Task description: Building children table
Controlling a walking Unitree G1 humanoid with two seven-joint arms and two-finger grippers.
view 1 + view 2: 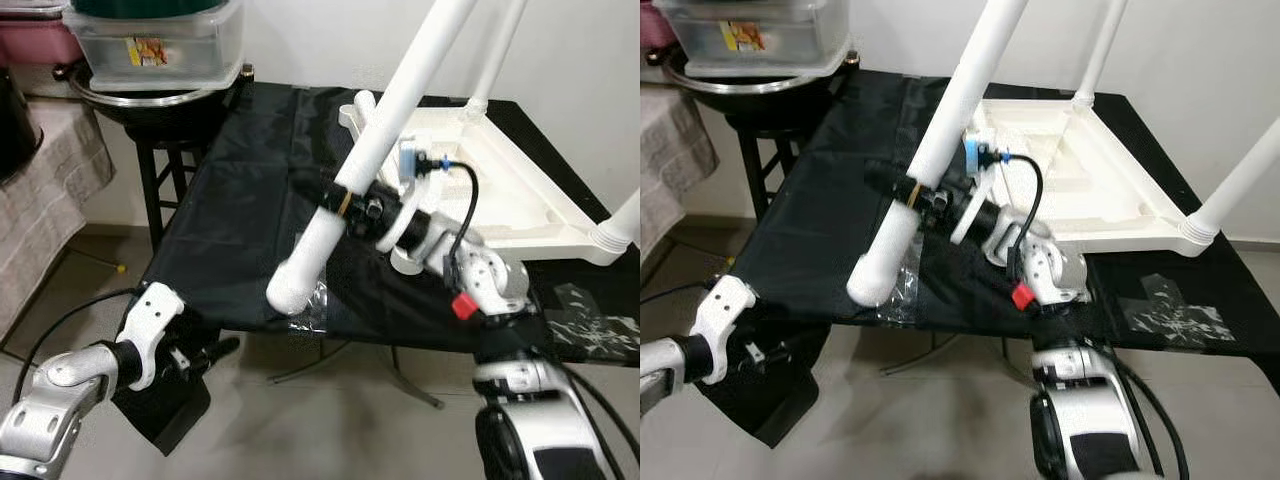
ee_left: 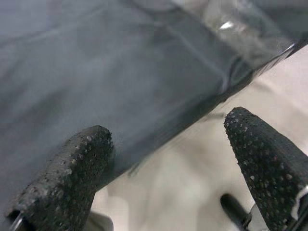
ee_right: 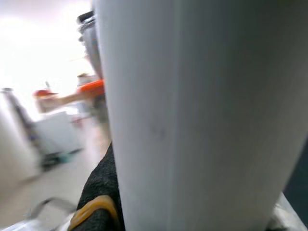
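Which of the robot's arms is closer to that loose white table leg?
The right. The right gripper is clamped around the white table leg, holding it tilted over the black-covered table. The left gripper hangs open below the table's front edge, apart from it.

The white table leg (image 1: 375,150) runs past the frame's top edge.

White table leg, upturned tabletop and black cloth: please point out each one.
white table leg (image 1: 330,225), left eye view, lower part of the tube
upturned tabletop (image 1: 520,215), left eye view, its underside
black cloth (image 1: 240,220), left eye view, bare middle
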